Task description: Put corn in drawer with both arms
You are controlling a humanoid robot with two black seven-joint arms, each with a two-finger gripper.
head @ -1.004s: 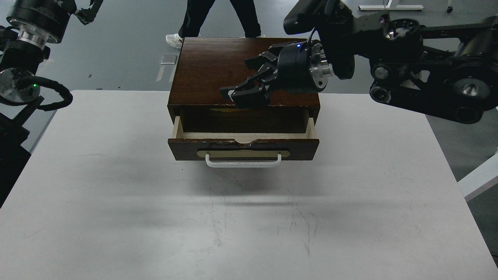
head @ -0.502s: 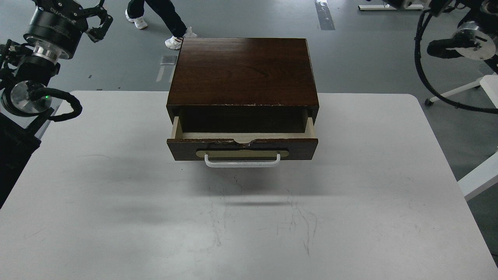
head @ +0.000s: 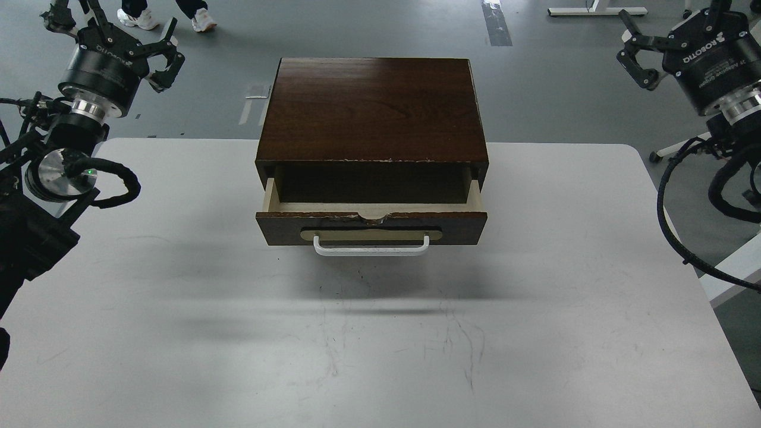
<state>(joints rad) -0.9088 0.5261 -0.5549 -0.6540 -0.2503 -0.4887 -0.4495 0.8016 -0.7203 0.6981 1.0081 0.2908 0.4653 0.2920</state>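
The dark brown wooden box stands at the back middle of the white table. Its drawer is pulled partly out, with the white bar handle facing me and pale inner sides. The part of the drawer's inside that shows is dark, and no corn is in view anywhere. My left gripper is open and empty, raised at the far left, well away from the box. My right gripper is open and empty, raised at the far right, also well away from the box.
A person's feet in white shoes are on the grey floor beyond the table at the top left. White furniture stands just off the table's right edge. Black cables hang from my right arm there.
My right arm has left its place over the box front and swung up to the far right. My left gripper has shifted slightly right and down. The person has walked left.
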